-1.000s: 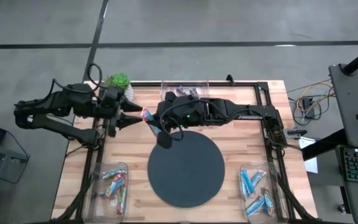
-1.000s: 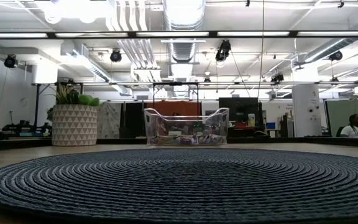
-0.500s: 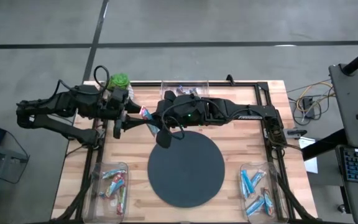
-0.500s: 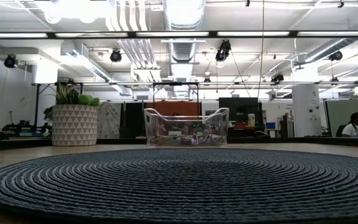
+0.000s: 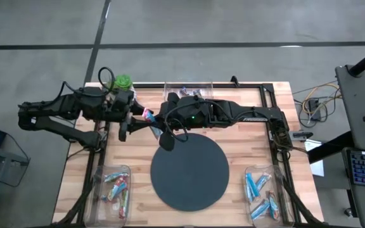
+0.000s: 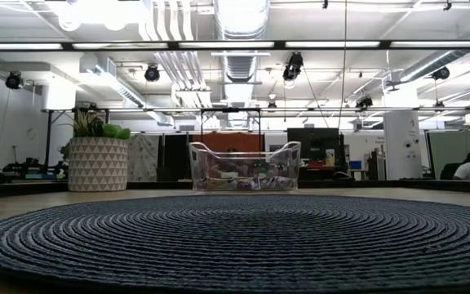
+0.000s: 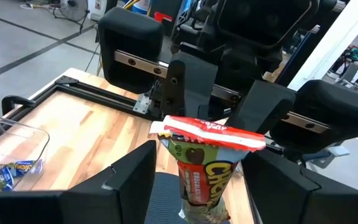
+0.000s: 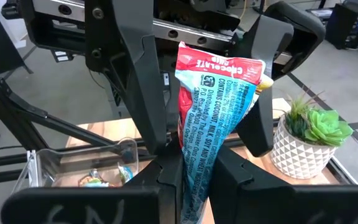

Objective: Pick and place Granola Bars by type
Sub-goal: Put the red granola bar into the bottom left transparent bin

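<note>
One granola bar (image 7: pixel 207 168), green wrapper with a red end, hangs in the air over the table's far left part (image 5: pixel 148 116). My right gripper (image 8: pixel 188 171) (image 5: pixel 153 124) is shut on it. My left gripper (image 7: pixel 201 158) (image 5: pixel 137 120) faces it from the table's left. It is open, one finger on each side of the bar's red end, and apart from the bar as far as I can see. The low view shows neither gripper. My right gripper pinches the bar's middle between its two fingers, reaching nearly level from the table's right. The bar sticks out past the fingertips toward the left arm, its red end (image 8: pixel 219 65) foremost. It is lifted clear of the table.
A dark round mat (image 5: pixel 189 169) lies mid-table. Clear bins stand at the near left (image 5: pixel 115 189) with green and red bars, at the near right (image 5: pixel 262 193) with blue bars, and at the far edge (image 5: pixel 189 90) with mixed bars. A potted plant (image 5: pixel 120 82) stands far left.
My left gripper has edged toward the table's right, closer around the bar's red end, staying open. My right gripper has kept the bar still.
</note>
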Available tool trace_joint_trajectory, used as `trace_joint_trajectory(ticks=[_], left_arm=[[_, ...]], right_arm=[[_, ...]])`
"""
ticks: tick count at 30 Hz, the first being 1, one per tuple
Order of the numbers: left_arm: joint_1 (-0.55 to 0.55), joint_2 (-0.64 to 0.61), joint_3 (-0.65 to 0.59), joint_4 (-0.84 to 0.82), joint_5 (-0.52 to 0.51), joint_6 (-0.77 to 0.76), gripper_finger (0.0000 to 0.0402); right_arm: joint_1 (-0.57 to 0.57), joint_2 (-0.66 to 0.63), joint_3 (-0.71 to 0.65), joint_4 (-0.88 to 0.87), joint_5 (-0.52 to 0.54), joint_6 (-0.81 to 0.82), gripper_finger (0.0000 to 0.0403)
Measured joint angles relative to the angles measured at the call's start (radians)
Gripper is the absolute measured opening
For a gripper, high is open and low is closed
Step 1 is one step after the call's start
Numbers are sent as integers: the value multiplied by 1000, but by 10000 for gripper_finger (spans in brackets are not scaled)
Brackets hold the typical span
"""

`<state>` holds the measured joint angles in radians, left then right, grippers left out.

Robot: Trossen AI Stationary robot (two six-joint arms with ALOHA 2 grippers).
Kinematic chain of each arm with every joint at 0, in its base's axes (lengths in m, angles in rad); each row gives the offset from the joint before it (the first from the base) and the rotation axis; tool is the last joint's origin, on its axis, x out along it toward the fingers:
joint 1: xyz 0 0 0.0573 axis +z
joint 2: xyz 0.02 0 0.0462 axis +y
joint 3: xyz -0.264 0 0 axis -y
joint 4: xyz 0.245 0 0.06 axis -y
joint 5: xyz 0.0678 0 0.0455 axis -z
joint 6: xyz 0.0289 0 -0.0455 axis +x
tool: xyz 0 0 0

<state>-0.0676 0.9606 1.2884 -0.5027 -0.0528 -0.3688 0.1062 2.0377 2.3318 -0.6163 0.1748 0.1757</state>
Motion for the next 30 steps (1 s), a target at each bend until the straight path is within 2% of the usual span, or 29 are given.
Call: trace_joint_trajectory(ticks=[6,22,30], left_arm=[[-1,4,0,4,-18,4,210],[-1,3,0,5,-27,22,89],[0,3,0,13,-27,26,71]], right_arm=[[0,0,0,-2,1,1,43],[0,0,0,-2,4,8,43],[0,0,0,-1,3,7,43]])
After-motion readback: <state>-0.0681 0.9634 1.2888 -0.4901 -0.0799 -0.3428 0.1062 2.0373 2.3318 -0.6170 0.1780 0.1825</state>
